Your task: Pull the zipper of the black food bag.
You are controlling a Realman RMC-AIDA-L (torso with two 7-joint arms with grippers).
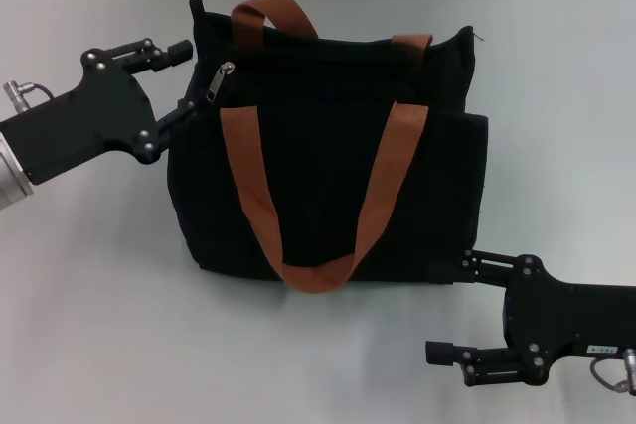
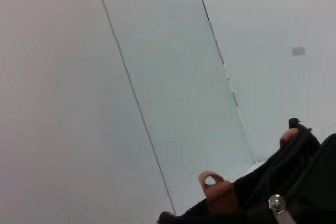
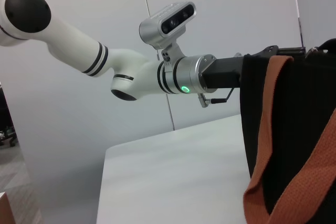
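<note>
White bench surface, pale panelled wall behind. The black food bag [image 1: 328, 146] stands on the bench toward its far edge, roughly central, its broad face to the head camera and one orange-brown strap handle [image 1: 323, 206] hanging down that face.

The zipper [image 1: 221, 81], a small silver pull tab, sits at the bag's upper left corner, at the left end of the zipper line. That line runs along the bag's top toward the upper right corner, so its long axis lies left to right across the bench. The tab hangs tilted, head uppermost.

The left gripper [image 1: 186, 76] is at that same corner, level with the bag's top. Its fingers stand apart: one ends just short of the bag's left edge, the other ends just beside the tab. It has hold of nothing that can be seen; whether the lower finger touches the tab cannot be determined. The left wrist view shows the tab's head [image 2: 276, 202] close by, at the frame's edge.

The right gripper [image 1: 452, 310] waits at the near right corner of the bag, low over the bench, fingers spread and empty, the upper one against the bag's bottom edge.

Assessment: the left arm is plainly nearer. The tab lies immediately right of its fingers, and the pull would run rightward along the bag's top.
</note>
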